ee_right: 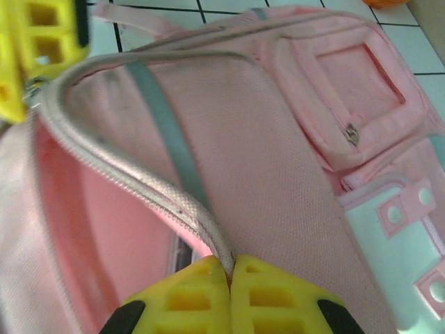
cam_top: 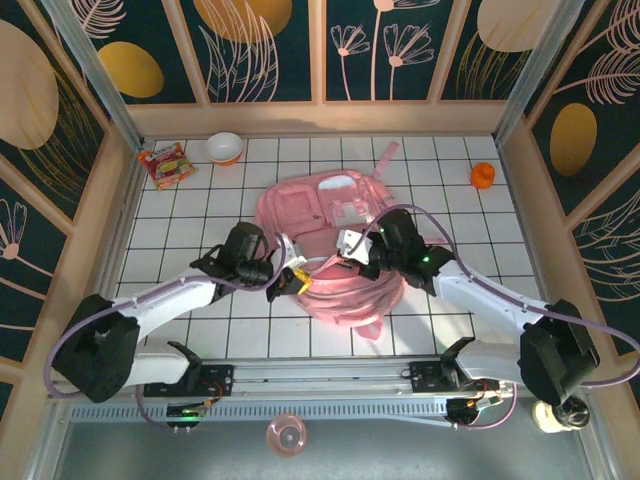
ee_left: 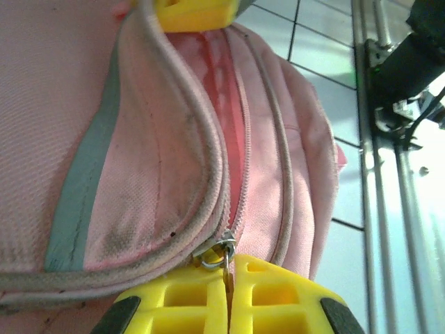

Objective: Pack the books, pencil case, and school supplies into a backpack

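The pink backpack (cam_top: pixel 335 215) lies flat in the middle of the table, its main opening partly unzipped. My left gripper (cam_top: pixel 291 280) is at its near left edge, yellow fingers shut on the metal zipper pull (ee_left: pixel 226 252). My right gripper (ee_right: pixel 230 263) is shut on the grey piped rim of the backpack's flap (ee_right: pixel 139 182) and holds it up, so the pink lining (ee_right: pixel 104 216) shows. In the top view the right gripper (cam_top: pixel 350 246) sits over the bag's middle. The books, pencil case and school supplies are out of view.
A red-orange snack packet (cam_top: pixel 165 163) and a white bowl (cam_top: pixel 225 147) lie at the back left. A small orange object (cam_top: pixel 482 175) sits at the back right. A pink round dish (cam_top: pixel 286 435) rests below the rail. Wooden walls enclose the tiled table (cam_top: pixel 180 230).
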You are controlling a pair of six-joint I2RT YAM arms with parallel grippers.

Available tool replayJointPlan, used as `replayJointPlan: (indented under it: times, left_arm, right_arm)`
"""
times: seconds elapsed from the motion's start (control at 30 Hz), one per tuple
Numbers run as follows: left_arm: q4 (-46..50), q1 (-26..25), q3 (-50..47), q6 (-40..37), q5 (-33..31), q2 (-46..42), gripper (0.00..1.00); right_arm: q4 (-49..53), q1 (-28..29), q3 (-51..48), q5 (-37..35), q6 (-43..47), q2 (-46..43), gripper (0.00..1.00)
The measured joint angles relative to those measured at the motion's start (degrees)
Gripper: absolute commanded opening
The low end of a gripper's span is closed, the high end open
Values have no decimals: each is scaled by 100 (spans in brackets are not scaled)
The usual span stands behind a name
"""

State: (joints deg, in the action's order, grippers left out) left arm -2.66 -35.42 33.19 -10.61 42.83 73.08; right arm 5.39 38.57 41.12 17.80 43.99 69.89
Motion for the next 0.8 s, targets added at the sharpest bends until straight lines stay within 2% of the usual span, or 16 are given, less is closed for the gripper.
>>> replayJointPlan:
  times: [0.13, 0.17, 0.23, 0.27, 0.3, 0.37, 0.47, 0.63, 0.8]
  left_arm:
    - [-527, -247, -494, 1067, -391, -413, 0]
    - [-544, -269, -546, 1222, -514, -483, 0]
    - [-555, -315, -605, 1462, -866, -619, 0]
    - [-564, -330, -627, 1521, -1029, -675, 0]
    - [-575, -354, -660, 1569, -1213, -741, 0]
    - [-640, -361, -739, 1631, -1484, -828, 0]
    - [-750, -361, -866, 1679, -1775, -852, 0]
    - [-793, -361, -918, 1690, -1961, -761, 0]
    - [-824, -361, -911, 1659, -1976, -538, 0]
  right_arm:
    - [-227, 173, -2, -61, -267, 173, 0]
    - [-251, 197, -2, -68, -330, 184, 3]
    - [-221, 210, 7, -55, -588, 175, 28]
    - [-164, 208, 24, -35, -756, 160, 35]
    - [-44, 208, 63, 4, -979, 133, 42]
    - [229, 216, 153, 66, -1591, 17, 48]
    - [667, 216, 293, 140, -2973, -343, 52]
    - [1187, 216, 415, 160, -6096, -1082, 52]
    - [669, 343, -358, 195, -9403, -1757, 51]
